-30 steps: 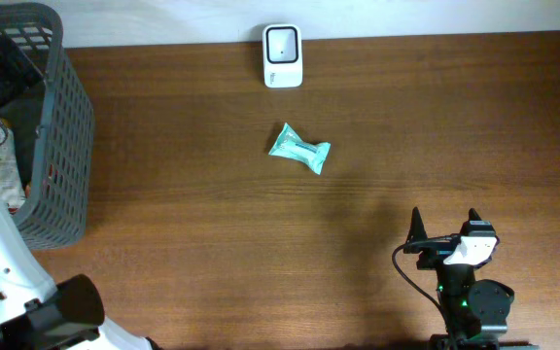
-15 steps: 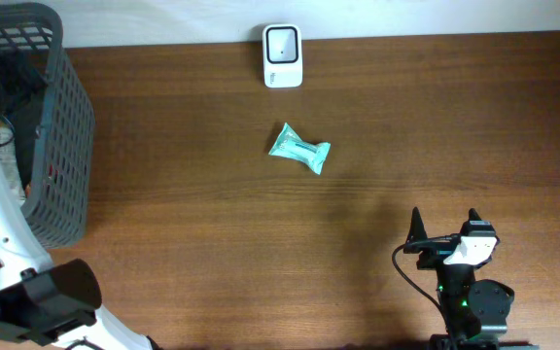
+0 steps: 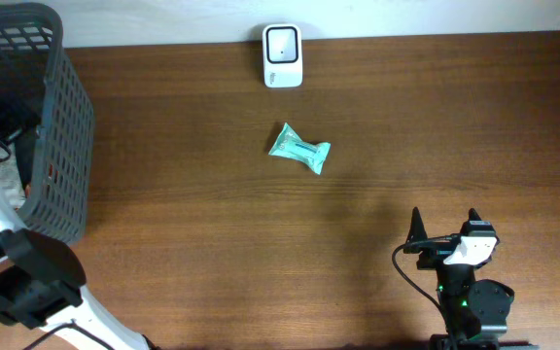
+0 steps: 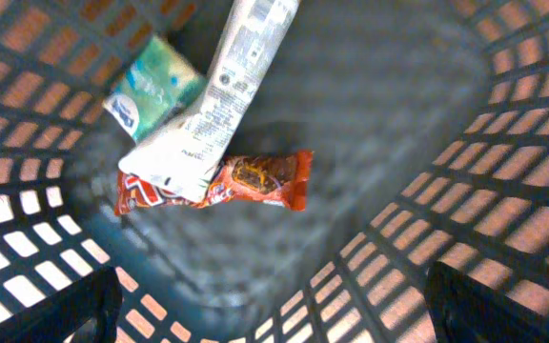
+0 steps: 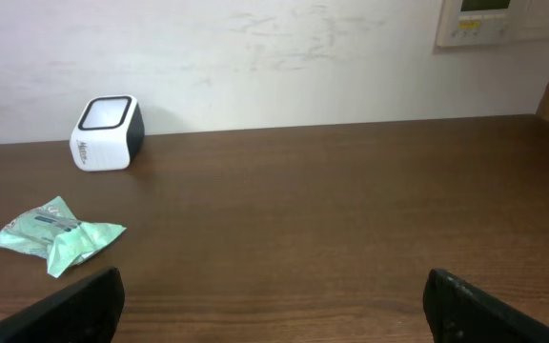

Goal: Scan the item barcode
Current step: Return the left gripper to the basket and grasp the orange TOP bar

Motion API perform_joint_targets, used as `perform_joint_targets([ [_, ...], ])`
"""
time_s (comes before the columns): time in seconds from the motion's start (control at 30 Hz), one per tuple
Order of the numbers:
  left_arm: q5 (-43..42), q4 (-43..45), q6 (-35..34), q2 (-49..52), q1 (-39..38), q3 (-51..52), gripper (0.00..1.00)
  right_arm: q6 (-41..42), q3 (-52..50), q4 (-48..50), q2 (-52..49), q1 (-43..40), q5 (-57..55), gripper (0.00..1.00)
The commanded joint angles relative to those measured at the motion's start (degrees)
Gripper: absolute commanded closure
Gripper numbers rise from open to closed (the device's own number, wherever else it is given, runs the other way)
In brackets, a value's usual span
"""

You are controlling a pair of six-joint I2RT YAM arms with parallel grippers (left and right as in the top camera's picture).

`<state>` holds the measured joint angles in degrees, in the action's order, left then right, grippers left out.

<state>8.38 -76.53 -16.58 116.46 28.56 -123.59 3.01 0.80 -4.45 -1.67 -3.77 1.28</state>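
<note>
- Our left gripper (image 4: 274, 319) is inside the grey plastic mesh basket (image 3: 66, 126), fingers wide apart, nothing btwn them.
- In the basket: long white packet (image 4: 222, 95) lying over an orange-red snack wrapper (image 4: 255, 179).
- Our right gripper (image 3: 445, 222) is spread wide, empty, over the table's near edge.
- Teal crinkled plastic packet (image 3: 299, 149) lies mid-table, near the white box scanner (image 3: 282, 55), not touching.
</note>
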Motion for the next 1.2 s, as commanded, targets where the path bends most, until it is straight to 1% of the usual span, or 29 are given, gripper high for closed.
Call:
perform_joint_targets([
  [0.0,-1.0,2.1,-3.0,3.7,0.0,6.0,0.01,0.3,-0.5,-0.1,0.3,-0.4,-0.7,0.01],
  [0.1,-0.8,4.2,-4.8,6.9,0.2,8.5,0.0,0.3,-0.5,-0.1,0.3,-0.4,-0.7,0.01],
  [0.17,0.6,5.6,-4.6,8.6,0.2,8.9,0.08,0.3,-0.5,-0.1,0.3,-0.4,-0.7,0.01],
  [0.23,1.6,6.3,-4.6,9.7,0.2,9.2,0.09,0.3,-0.5,-0.1,0.3,-0.4,-0.7,0.01],
  [0.3,1.5,7.6,-6.7,10.3,0.2,9.2,0.09,0.3,-0.5,-0.1,0.3,-0.4,-0.7,0.01],
  [0.4,1.6,10.6,-11.7,10.4,0.2,9.2,0.09,0.3,-0.5,-0.1,0.3,-0.4,-0.7,0.01],
  [0.47,1.5,13.0,-12.8,10.4,0.2,9.2,0.09,0.3,-0.5,-0.1,0.3,-0.4,-0.7,0.02],
  [0.57,1.5,13.7,-15.6,11.1,0.2,9.2,0.09,0.3,-0.5,-0.1,0.3,-0.4,-0.7,0.01],
  [0.6,1.5,13.7,-15.6,11.8,0.2,9.2,0.08,0.3,-0.5,-0.1,0.3,-0.4,-0.7,0.01],
  [0.63,1.3,13.5,-15.6,12.5,0.2,9.2,0.0,0.3,-0.5,-0.1,0.3,-0.4,-0.7,0.01],
  [0.7,-2.0,12.7,-15.5,13.9,0.2,9.2,0.01,0.3,-0.5,-0.1,0.3,-0.4,-0.7,0.01],
  [0.83,-2.2,11.4,-15.5,15.0,0.2,9.2,0.01,0.3,-0.5,-0.1,0.3,-0.4,-0.7,0.01],
  [0.87,-2.2,10.6,-15.5,15.0,0.3,9.2,0.05,0.3,-0.5,-0.1,0.3,-0.4,-0.7,0.01],
  [0.9,-1.9,9.8,-15.5,15.1,0.3,9.3,0.07,0.3,-0.5,-0.1,0.3,-0.4,-0.7,0.01],
  [1.0,-1.7,10.3,-15.6,15.5,0.4,11.5,0.06,0.3,-0.5,-0.1,0.3,-0.4,-0.7,0.01],
  [1.1,-1.5,12.3,-15.6,16.1,0.3,16.3,0.07,0.3,-0.5,-0.1,0.3,-0.4,-0.7,0.01],
  [1.13,-1.5,13.4,-15.6,16.1,0.3,17.9,0.09,0.3,-0.5,-0.1,0.3,-0.4,-0.7,0.01],
  [1.17,-1.5,13.5,-15.6,16.1,0.3,18.1,0.14,0.3,-0.5,-0.1,0.3,-0.4,-0.7,0.01],
])
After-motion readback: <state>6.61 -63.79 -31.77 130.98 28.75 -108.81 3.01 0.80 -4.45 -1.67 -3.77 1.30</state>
